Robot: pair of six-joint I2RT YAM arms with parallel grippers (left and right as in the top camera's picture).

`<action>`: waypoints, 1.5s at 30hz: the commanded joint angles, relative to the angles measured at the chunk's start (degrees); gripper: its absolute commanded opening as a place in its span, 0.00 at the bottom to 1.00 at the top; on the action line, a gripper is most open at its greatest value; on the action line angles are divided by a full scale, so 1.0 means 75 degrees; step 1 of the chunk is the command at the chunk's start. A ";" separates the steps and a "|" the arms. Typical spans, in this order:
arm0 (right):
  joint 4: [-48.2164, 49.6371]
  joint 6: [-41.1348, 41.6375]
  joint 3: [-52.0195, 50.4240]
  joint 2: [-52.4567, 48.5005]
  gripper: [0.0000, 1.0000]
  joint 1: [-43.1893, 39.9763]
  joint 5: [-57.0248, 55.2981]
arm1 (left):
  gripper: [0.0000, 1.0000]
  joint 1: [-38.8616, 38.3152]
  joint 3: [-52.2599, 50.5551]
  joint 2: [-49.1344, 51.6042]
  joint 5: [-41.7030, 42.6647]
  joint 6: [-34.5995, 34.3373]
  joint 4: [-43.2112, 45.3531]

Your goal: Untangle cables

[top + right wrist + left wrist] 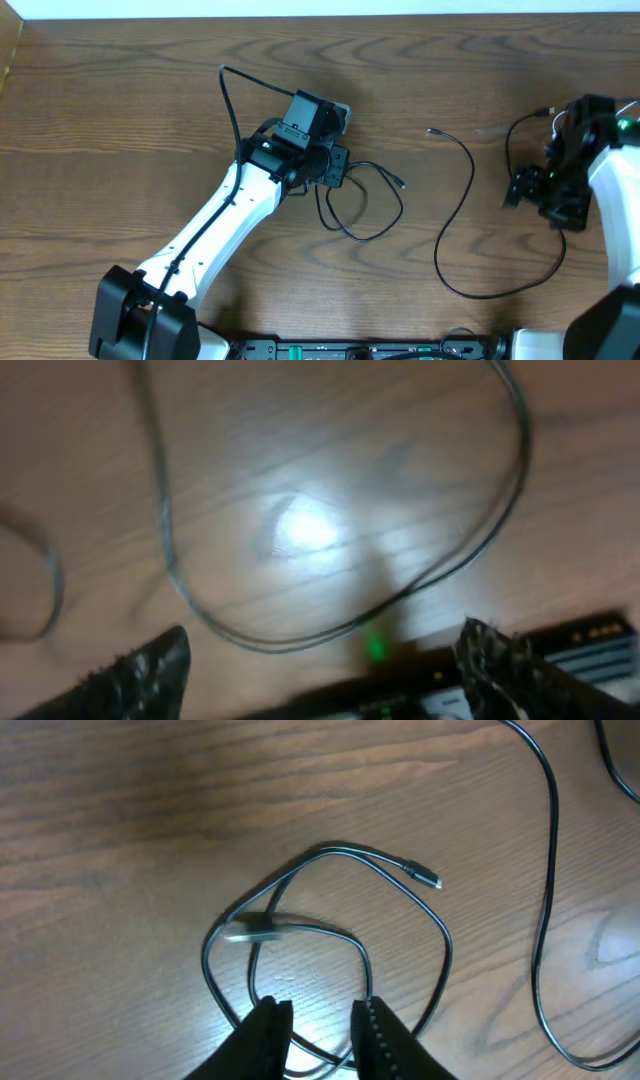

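The brown wooden table [120,80] carries three cords, one of them white, and the step in hand seems to be opening the knot of the smaller dark one.

The left gripper [320,1005] hangs well above the table. Its jaws stand a little apart and nothing is pinched between them. The right gripper [325,635], well apart to the right of the left gripper, stands wide open and empty.

The long thin black cord [468,180] lies in one open curve between the two grippers, and it does not touch the looped cord. I think it is better to leave it alone.

The shorter thin dark cord [440,950] lies just in front of the left gripper, folded in several loops that cross each other. To do this well, I would take it near its free end, at the small metal plug [425,877] on the far side of the loops. Then I would draw the end slowly outward, away from the left gripper, so the crossings slide open and do not pull tight.

A pale blurred piece [250,930] lies at one crossing; I cannot tell what it is.

Counted: one table, two arms, two grippers, three cords. On the looped cord I can see one plug clearly.
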State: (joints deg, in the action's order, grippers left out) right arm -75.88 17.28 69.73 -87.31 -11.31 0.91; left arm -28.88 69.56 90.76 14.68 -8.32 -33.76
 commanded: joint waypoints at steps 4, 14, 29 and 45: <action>0.1268 0.1830 -0.1408 0.0219 0.86 -0.0093 -0.1716 | 0.33 0.0029 -0.0015 0.0044 -0.0050 -0.0017 -0.0230; 0.3241 0.2311 -0.2771 0.0216 0.87 -0.1358 -0.1821 | 0.35 0.0029 -0.0015 0.0044 -0.0050 -0.0015 -0.0463; 0.4383 0.2232 -0.3963 0.0207 0.73 -0.1786 -0.1909 | 0.35 0.0029 -0.0015 0.0044 -0.0050 -0.0017 -0.0469; 0.5149 0.2235 -0.4922 0.0207 0.31 -0.1786 -0.1405 | 0.35 0.0029 -0.0015 0.0044 -0.0050 -0.0017 -0.0469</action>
State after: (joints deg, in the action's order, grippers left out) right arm -37.04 33.93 36.27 -83.57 -24.14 -11.62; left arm -28.88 69.56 90.76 14.68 -8.60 -37.10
